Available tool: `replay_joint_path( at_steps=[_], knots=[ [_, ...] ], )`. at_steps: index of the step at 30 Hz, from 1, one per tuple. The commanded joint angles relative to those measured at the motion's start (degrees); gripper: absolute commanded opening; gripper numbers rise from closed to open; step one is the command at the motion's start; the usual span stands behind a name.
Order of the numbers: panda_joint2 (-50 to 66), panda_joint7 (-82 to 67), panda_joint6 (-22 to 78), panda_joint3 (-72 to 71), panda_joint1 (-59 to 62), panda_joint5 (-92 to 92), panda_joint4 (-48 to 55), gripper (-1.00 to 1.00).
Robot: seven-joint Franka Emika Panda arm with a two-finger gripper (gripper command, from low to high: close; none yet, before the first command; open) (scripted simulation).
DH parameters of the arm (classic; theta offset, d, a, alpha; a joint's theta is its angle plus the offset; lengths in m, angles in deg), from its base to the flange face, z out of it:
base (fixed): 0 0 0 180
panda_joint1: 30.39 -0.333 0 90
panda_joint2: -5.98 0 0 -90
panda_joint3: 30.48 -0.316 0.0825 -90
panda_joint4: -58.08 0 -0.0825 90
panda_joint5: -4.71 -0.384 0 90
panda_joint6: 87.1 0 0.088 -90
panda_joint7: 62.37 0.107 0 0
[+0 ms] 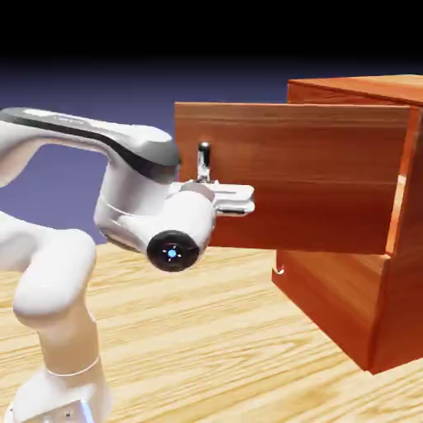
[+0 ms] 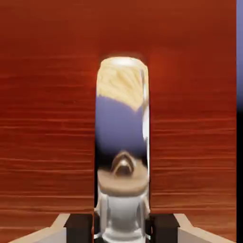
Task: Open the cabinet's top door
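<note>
Two stacked panels are fronting the cabinet [image 1: 388, 273], and the top door [image 1: 306, 178] is standing swung out from the cabinet's body toward the exterior view's left, while the lower panel [image 1: 330, 297] is sitting shut beneath it. The gripper [image 1: 205, 175] is pinching the silver handle [image 1: 203, 159] near the door's free edge, jaws closed tight on it. In the hand view the mirror-bright handle [image 2: 122, 142] is filling the gap between the fingertips [image 2: 78, 228], against the door's wood grain.
</note>
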Motion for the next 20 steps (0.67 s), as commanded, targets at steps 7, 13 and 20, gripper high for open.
replay_joint_path(
  at_steps=[7,13,20],
  knots=[
    [14.23,-5.26,15.38,13.95,-7.46,10.91,13.99,-1.00],
    [26.40,-10.96,28.06,25.02,-16.16,15.51,26.40,-1.00],
    [40.93,-19.84,41.65,36.07,-24.15,17.04,38.03,-1.00]
  ],
)
